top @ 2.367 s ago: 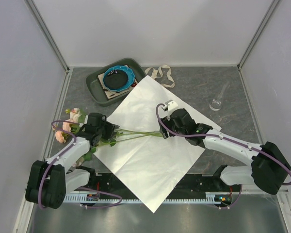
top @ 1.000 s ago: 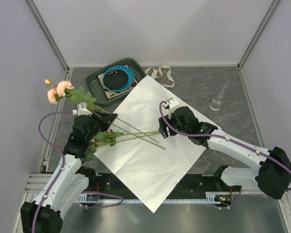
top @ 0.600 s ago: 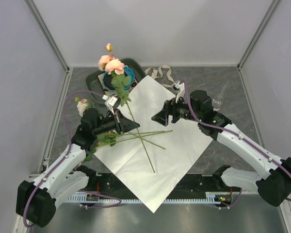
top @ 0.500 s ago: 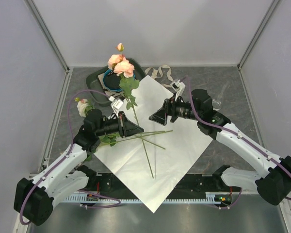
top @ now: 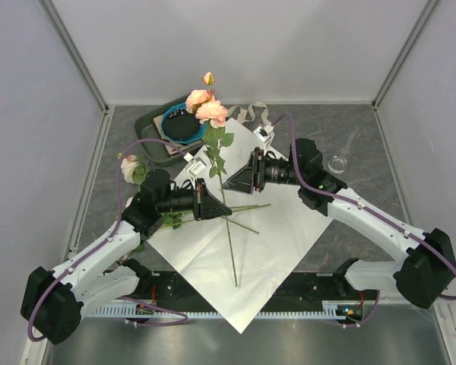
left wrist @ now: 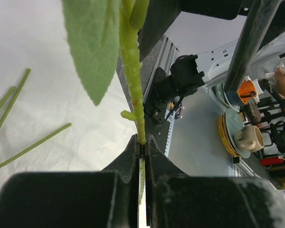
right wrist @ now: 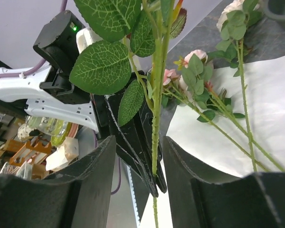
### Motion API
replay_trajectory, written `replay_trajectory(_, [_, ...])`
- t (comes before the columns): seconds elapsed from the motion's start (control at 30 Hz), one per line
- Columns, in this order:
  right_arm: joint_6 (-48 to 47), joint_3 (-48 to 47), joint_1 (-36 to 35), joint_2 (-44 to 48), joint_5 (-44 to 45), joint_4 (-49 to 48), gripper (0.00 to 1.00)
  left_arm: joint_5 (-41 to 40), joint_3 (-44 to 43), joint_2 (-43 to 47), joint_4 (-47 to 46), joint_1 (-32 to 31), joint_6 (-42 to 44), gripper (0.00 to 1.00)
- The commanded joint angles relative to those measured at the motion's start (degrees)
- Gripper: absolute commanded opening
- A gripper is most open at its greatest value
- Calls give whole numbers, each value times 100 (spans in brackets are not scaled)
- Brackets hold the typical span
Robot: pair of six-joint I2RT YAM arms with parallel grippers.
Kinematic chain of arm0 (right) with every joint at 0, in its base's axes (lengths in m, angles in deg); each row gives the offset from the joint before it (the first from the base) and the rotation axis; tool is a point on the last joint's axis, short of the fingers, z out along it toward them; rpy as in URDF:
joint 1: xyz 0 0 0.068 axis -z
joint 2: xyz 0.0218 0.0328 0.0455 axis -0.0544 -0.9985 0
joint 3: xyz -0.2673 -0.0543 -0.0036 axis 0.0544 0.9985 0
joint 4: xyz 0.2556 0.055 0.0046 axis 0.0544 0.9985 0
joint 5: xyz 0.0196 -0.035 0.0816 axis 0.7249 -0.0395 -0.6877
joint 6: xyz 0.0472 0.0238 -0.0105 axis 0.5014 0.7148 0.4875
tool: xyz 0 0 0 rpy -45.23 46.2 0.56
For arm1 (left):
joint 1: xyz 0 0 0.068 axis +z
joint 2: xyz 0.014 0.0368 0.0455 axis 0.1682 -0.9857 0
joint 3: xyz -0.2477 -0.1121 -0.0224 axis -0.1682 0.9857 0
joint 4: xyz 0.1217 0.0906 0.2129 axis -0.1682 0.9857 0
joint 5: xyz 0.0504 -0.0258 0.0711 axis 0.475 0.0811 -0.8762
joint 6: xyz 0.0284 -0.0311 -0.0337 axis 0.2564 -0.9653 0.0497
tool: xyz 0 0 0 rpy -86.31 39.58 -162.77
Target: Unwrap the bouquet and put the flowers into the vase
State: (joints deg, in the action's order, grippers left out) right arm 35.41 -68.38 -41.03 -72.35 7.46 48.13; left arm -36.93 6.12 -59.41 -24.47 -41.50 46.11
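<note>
**One rose up in your left claw, right claw spread around its stem**

Your left claw point(top: 211, 205) is pressed together on the green stem of a single rose point(top: 210, 111). In the left wrist view both black fingers point(left wrist: 131, 159) sit tight against the stem with a leaf just above the grip. The rose is lifted off the surface point(top: 380, 152). Its peach-pink blooms sit toward the far edge, and its bare cut end points toward the near edge over the white paper point(top: 277, 243).

Your right claw point(top: 232, 181) is spread. Its wrist view shows one finger point(right wrist: 104, 171) on each side of that same stem, and neither visibly touches it. The two claws stand close together, nearly tip to tip.

The other flowers point(top: 134, 169) lie flat at the paper's left corner. Their heads point toward the left edge of the surface and their thin stems lie across the sheet.

The clear vase point(top: 339, 160) is near the right edge, well apart from every flower. A grey tray point(top: 147, 129) holding a blue dish sits in the far left corner. A cream ribbon point(top: 256, 114) lies loose along the far edge beside it.
</note>
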Motion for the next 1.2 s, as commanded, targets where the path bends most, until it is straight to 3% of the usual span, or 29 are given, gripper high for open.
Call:
replay_trajectory(0.0, [-307,-161,-137,-67,193,58,51,241,-258,-12,-171,-79,305,2])
replay_trajectory(0.33, [-404,-241,-322,-366,300,112,44,294,-267,-74,-188,-211,322,2])
replay_trajectory(0.4, [-378,-250,-322,-401,370,103,33,294,-275,-65,-197,-229,313,2])
replay_trajectory(0.43, [-378,-259,-322,-410,406,112,13,303,-276,-48,-189,-229,313,2])
replay_trajectory(0.47, [-404,-285,-313,-384,537,155,0,303,-276,-30,-171,-229,296,2])
replay_trajectory(0.5, [-439,-320,-313,-332,651,190,0,172,-319,-13,-127,-229,313,2])
replay_trajectory(0.53, [-570,-329,-313,-262,852,234,0,49,-363,49,178,-229,409,17])
replay_trajectory(0.6, [-895,-678,-235,-24,1633,794,0,-353,-460,171,504,-229,532,37])
replay_trajectory(0.63, [-1366,-924,-182,37,1967,1102,0,-495,-469,259,749,-229,603,53])
replay_trajectory(0.67, [-1589,-1196,-121,55,2318,1940,0,-636,-478,486,839,-229,629,59])
replay_trajectory(0.7, [-1835,-1826,19,47,3183,2305,0,-838,-486,602,909,-229,656,64])
replay_trajectory(0.77, [-2378,-2453,204,29,4092,3121,0,-962,-513,943,1138,-229,726,71])
replay_trajectory(0.9, [-3409,-3893,547,-41,6945,3504,0,-1130,-531,1349,1226,-229,761,72])
replay_trajectory(1.17, [-4587,-5917,1417,-962,8008,3197,0,-1227,-328,1517,1139,-229,621,71])
